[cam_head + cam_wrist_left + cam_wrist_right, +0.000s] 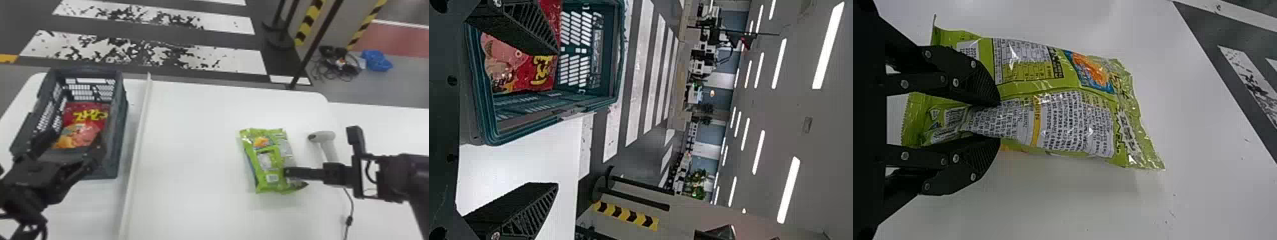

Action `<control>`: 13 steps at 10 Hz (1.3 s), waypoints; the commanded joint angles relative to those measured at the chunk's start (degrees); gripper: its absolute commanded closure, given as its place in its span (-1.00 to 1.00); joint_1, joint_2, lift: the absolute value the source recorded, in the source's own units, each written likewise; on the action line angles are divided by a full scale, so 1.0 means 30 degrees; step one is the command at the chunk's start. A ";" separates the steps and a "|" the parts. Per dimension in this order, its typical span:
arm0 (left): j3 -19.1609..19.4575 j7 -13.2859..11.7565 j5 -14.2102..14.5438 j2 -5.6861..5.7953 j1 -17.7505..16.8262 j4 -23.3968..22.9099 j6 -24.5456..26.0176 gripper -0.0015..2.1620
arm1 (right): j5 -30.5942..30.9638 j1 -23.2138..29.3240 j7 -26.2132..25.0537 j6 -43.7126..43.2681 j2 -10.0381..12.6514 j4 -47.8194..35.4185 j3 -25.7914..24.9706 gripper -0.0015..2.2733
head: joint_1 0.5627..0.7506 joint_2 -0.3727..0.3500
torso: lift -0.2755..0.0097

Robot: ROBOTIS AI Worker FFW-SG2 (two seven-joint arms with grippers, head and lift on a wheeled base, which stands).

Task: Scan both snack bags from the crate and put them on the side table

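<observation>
White table (pixel 191 143) | left gripper (pixel 72 140) spread wide | right gripper (pixel 286 172) clamped on green bag (pixel 255 166)

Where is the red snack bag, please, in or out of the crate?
In: the red bag lies between the walls of the crate.

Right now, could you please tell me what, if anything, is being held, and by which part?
The right gripper holds the green bag by its right side, near the end closer to the robot. The left gripper holds nothing.
</observation>
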 commanded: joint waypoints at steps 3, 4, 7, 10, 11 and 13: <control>0.0001 0.0000 0.0000 -0.0034 0.0016 0.0001 0.0000 -0.95 | -0.2290 0.0178 0.0496 0.0711 -0.0024 -0.0415 -0.2355 0.98 | 0.41 -0.39 | 0.32; 0.0001 0.0000 0.0000 -0.0034 0.0016 0.0001 0.0000 -0.95 | -0.3169 0.0207 0.0526 0.0887 -0.0024 -0.0444 -0.3234 0.98 | 0.41 -0.40 | 0.32; 0.0001 0.0000 0.0000 -0.0034 0.0046 0.0001 0.0000 -0.95 | -0.5073 -0.0027 -0.1994 -0.0051 0.0240 -0.0268 -0.6721 0.98 | 0.41 -0.51 | 0.32; 0.0001 0.0000 0.0000 -0.0034 0.0075 0.0001 0.0000 -0.95 | -0.6274 -0.0584 -0.5773 -0.3508 0.0211 0.1548 -0.9475 0.98 | 0.41 -0.78 | 0.32; 0.0001 0.0000 0.0000 -0.0034 0.0075 0.0001 0.0000 -0.95 | -0.6508 -0.0760 -0.7180 -0.5500 0.0211 0.2661 -1.0061 0.98 | 0.41 -0.92 | 0.32; 0.0060 0.0000 0.0000 -0.0034 0.0104 0.0001 0.0000 -0.95 | -0.6714 -0.0818 -0.9758 -0.9601 0.0123 0.4800 -1.0646 0.98 | 0.41 -0.94 | 0.32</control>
